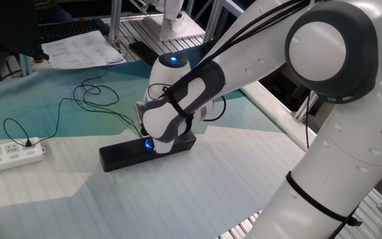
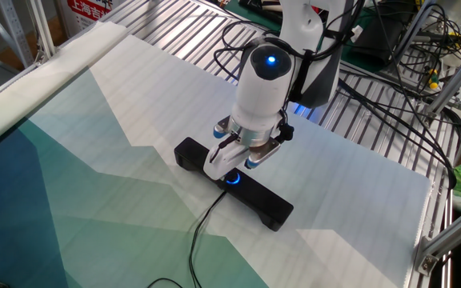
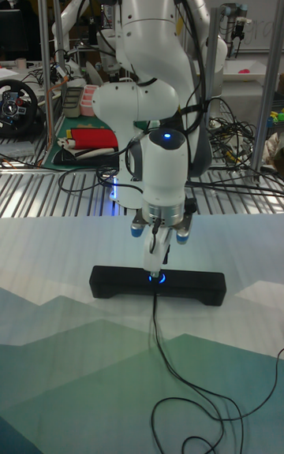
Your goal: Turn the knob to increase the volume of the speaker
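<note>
Speaker (image 2: 266,204): lying flat near the middle of the surface (image 2: 118,104), long side running across the tall fixed view.
Knob (image 2: 232,178): sitting on the speaker's top face about midway along, glowing blue.
Claw (image 3: 156,264): pointing straight down onto the knob, fingers (image 3: 153,253) drawn narrow around it; whether the pads are actually pressing on it is hard to tell.
Cable (image 3: 170,359): leaving the speaker just below the knob and trailing over the surface toward the tall fixed camera.
Power strip (image 1: 8,154): lying well apart from the speaker at the surface's edge, one black plug sitting in it.
</note>
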You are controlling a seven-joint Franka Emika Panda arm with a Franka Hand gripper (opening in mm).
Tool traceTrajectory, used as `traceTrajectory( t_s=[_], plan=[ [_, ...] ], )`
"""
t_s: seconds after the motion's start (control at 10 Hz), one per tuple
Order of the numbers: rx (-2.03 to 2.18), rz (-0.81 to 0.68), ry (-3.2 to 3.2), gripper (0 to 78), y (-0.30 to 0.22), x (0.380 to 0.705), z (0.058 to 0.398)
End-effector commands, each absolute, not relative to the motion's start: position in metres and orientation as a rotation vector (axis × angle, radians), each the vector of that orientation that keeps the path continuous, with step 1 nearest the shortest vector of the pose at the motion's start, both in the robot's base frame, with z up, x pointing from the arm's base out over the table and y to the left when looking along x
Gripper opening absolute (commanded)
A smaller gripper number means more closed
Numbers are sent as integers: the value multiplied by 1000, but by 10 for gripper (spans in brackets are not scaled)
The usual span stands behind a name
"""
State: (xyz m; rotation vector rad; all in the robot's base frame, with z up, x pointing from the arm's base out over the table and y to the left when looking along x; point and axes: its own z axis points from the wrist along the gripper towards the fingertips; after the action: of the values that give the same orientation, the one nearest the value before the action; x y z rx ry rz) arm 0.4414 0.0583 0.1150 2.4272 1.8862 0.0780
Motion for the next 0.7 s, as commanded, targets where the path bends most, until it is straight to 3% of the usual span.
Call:
traceTrajectory(
  t_s=[0.1, 0.7],
  plan=[
    [1852, 39, 2461, 775, 88, 451, 169],
    [1059, -64, 2872, 775, 86, 446, 179]
  ],
)
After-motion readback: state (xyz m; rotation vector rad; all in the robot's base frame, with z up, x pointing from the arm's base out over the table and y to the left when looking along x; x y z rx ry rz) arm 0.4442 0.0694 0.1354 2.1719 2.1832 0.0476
